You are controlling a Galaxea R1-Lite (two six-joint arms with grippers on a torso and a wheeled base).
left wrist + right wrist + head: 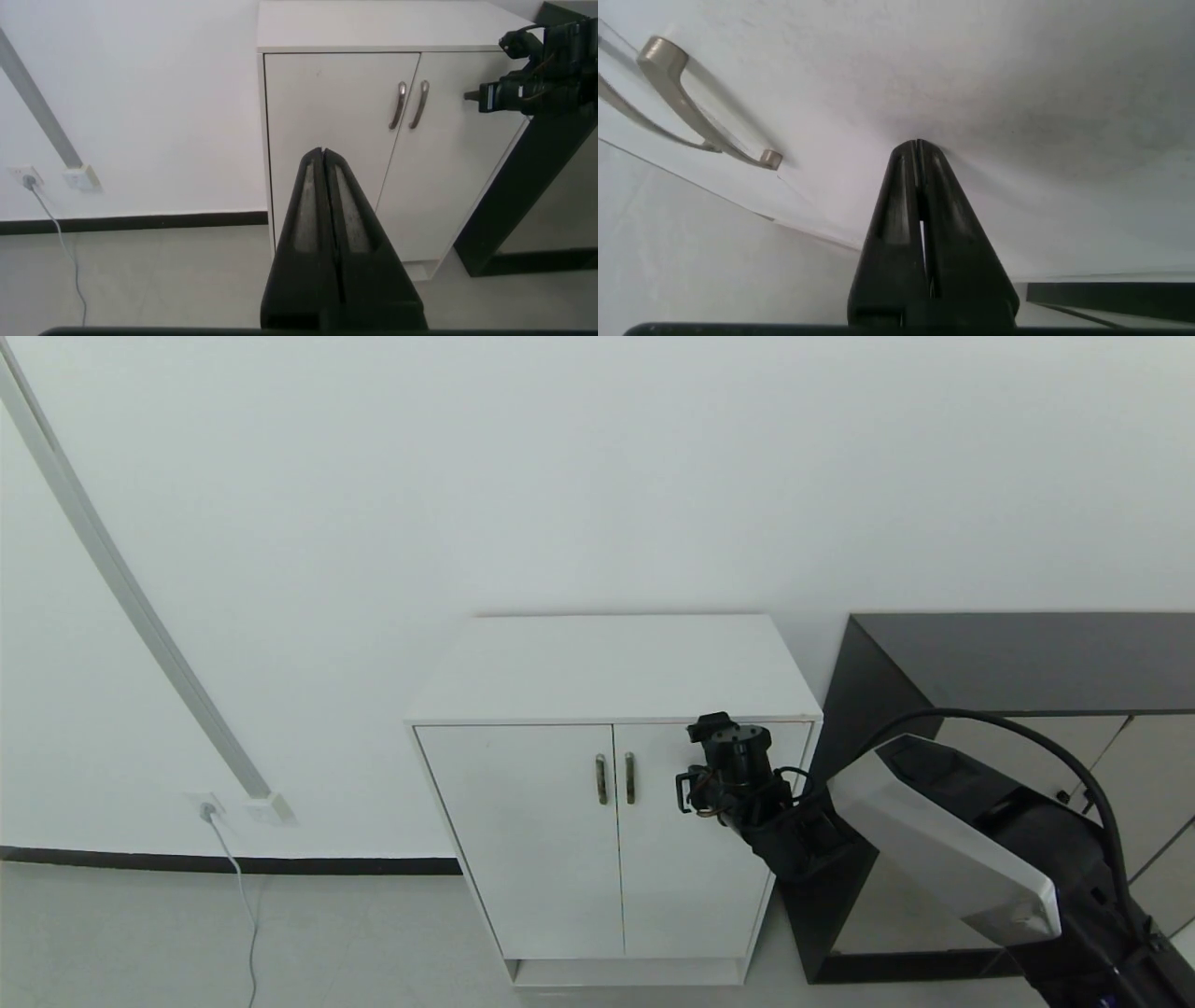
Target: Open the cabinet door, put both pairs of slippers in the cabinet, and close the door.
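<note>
- We see the white cabinet [611, 784] on the floor against the far wall; both doors shut; two metal handles [615, 778] side by side at its middle
- the right gripper [920, 147], pressed together, faces the right door, just right of the handles
- the left gripper [322, 154], also together, sits nearer, well apart from the cabinet

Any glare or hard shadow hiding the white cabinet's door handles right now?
Head view: soft light, no glare on the white two-door cabinet; its paired metal bar handles stand out; the grey wall conduit bows from lens distortion. Right wrist view: a soft shade lies on the door beyond the right tool, handle unobscured. Left wrist view: both handles well lit past the left tool.
</note>
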